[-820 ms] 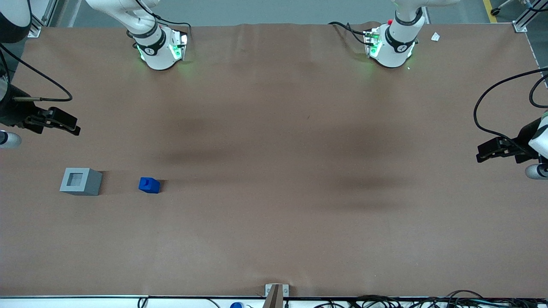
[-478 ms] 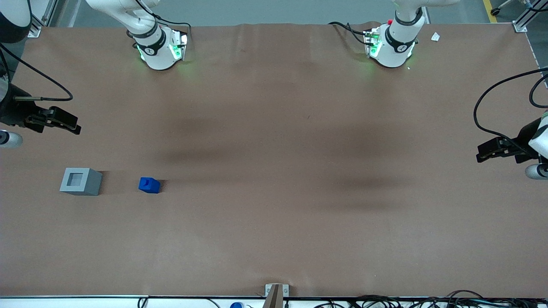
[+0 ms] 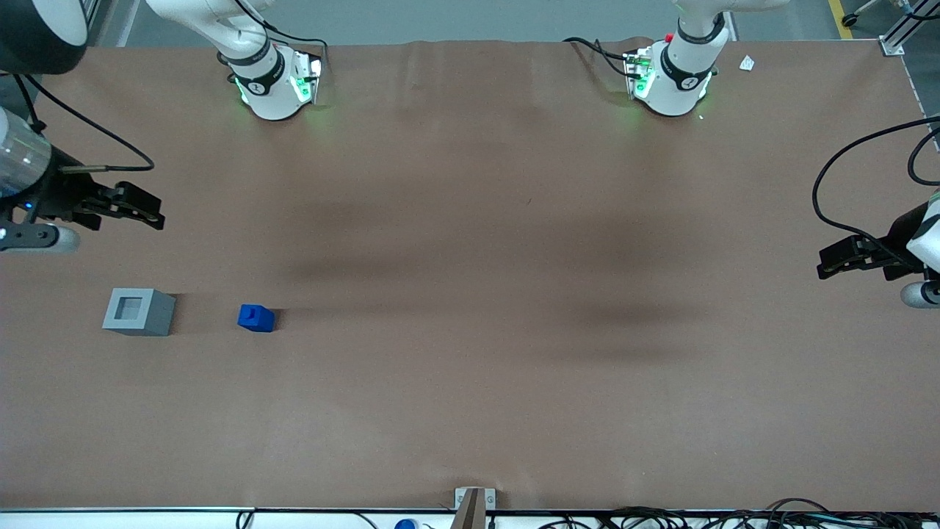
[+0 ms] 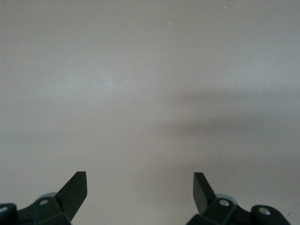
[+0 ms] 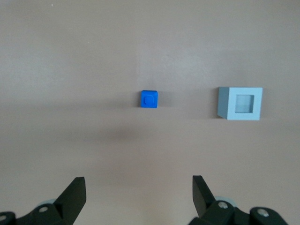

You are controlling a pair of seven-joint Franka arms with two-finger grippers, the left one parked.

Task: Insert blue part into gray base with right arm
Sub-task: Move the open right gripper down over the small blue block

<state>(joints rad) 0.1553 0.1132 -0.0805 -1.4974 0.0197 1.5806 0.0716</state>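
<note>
The blue part sits on the brown table, knob up, beside the gray base, which lies toward the working arm's end. Both also show in the right wrist view: the blue part and the gray base with its square recess facing up. My right gripper hangs above the table, farther from the front camera than both blocks and apart from them. In the right wrist view the gripper is open and empty, with bare table between its fingers.
The two arm bases stand at the table's edge farthest from the front camera. A black cable loops from the right arm's wrist. A small bracket sits at the table's near edge.
My right gripper has moved a short way toward the table's middle, coming further into the front view. The blue part and gray base have not moved.
</note>
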